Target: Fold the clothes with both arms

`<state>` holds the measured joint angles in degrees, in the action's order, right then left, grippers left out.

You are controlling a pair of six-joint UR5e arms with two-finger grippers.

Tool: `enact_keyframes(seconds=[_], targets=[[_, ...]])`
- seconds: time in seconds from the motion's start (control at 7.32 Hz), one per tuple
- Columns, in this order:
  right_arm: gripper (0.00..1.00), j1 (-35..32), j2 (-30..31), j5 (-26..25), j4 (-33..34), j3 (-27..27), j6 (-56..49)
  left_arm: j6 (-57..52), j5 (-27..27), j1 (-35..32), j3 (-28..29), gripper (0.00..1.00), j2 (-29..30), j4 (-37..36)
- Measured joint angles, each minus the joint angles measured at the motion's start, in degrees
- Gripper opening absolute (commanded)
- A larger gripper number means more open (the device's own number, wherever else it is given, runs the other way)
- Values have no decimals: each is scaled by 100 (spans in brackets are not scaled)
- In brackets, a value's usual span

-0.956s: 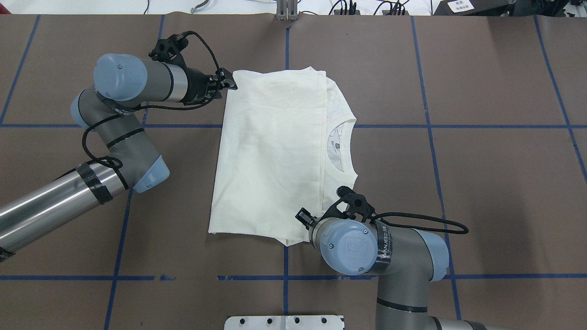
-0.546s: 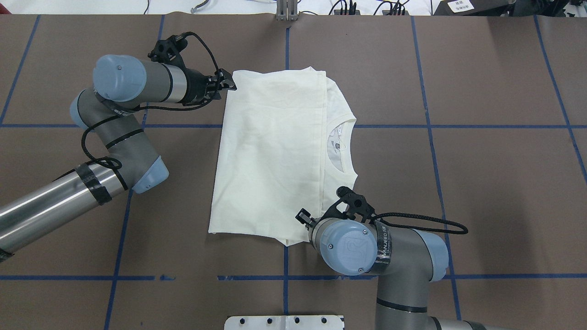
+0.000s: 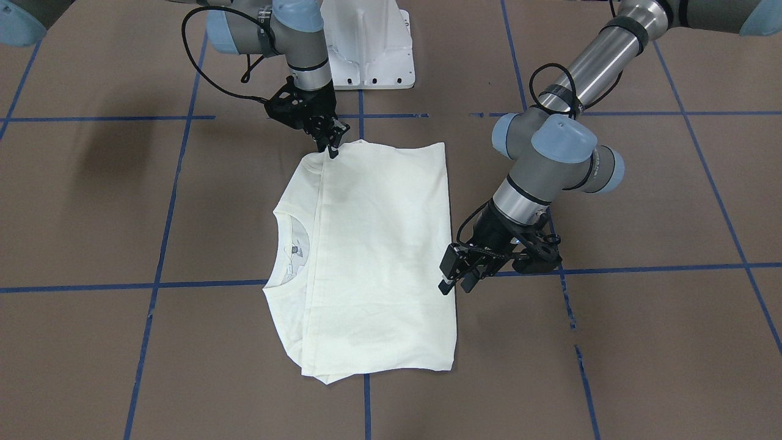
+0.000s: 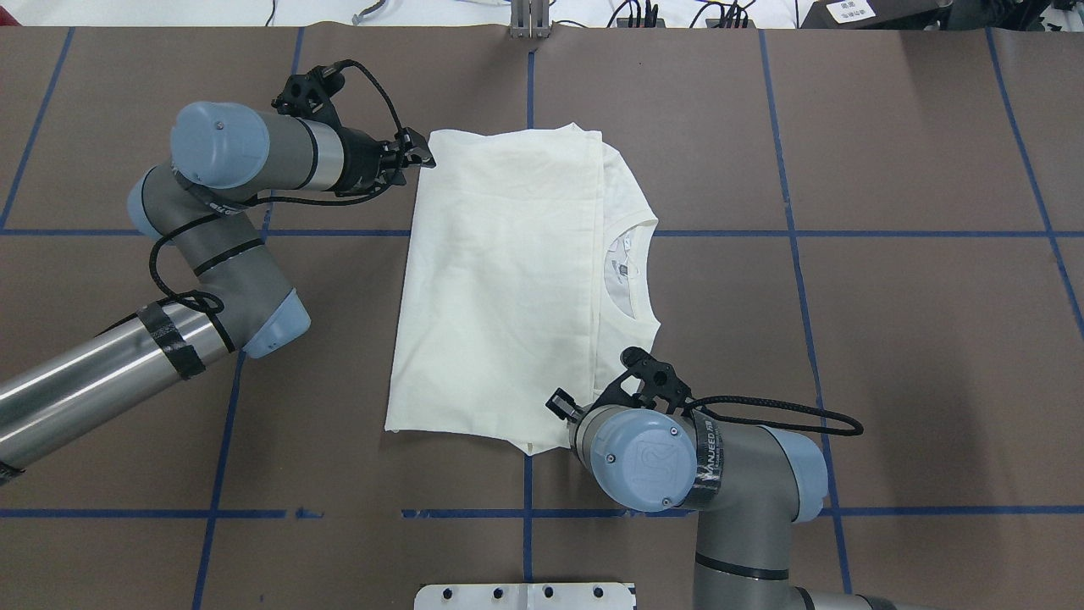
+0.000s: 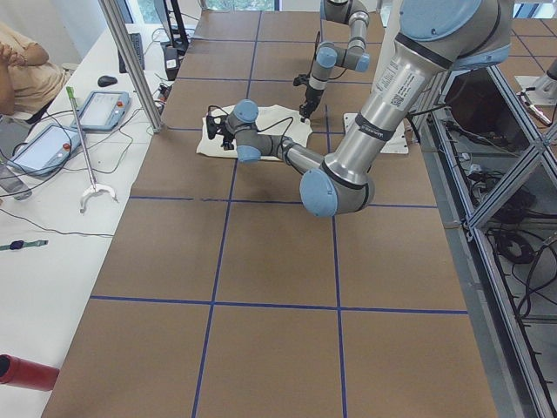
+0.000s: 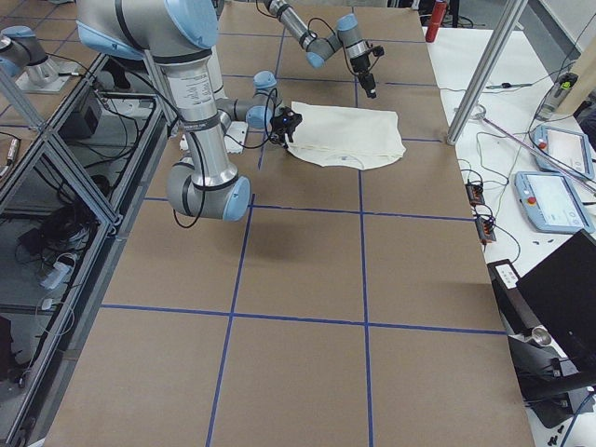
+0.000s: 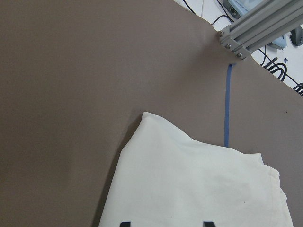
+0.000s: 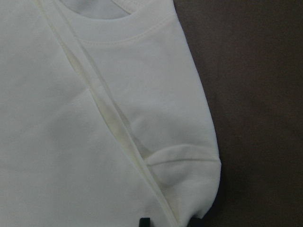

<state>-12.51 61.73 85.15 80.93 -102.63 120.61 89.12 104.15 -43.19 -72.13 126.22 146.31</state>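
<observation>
The cream T-shirt lies folded flat on the brown table, with its ribbed collar showing at the right; a small grey print is visible inside the collar. My left gripper is open beside the shirt's far left corner, just off the cloth. In the front view this left gripper hovers at the shirt's edge. My right gripper is closing, right at the shirt's near corner by the shoulder fold. In the overhead view its wrist only partly hides the fingers.
The white pedestal base stands at the robot's side of the table. Blue tape lines grid the brown tabletop. An aluminium post is at the far edge. A silver grabber pole and tablets lie on the operators' side table.
My left arm has drawn back a little to the left, away from the shirt corner. The right arm has barely shifted. The shirt has not moved.
</observation>
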Motion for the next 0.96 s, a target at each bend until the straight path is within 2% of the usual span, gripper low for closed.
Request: enact_keyframes(seconds=[0.96], targets=[[0, -51, 184, 7, 0, -375, -45, 142, 20, 13, -163, 61, -37, -43]])
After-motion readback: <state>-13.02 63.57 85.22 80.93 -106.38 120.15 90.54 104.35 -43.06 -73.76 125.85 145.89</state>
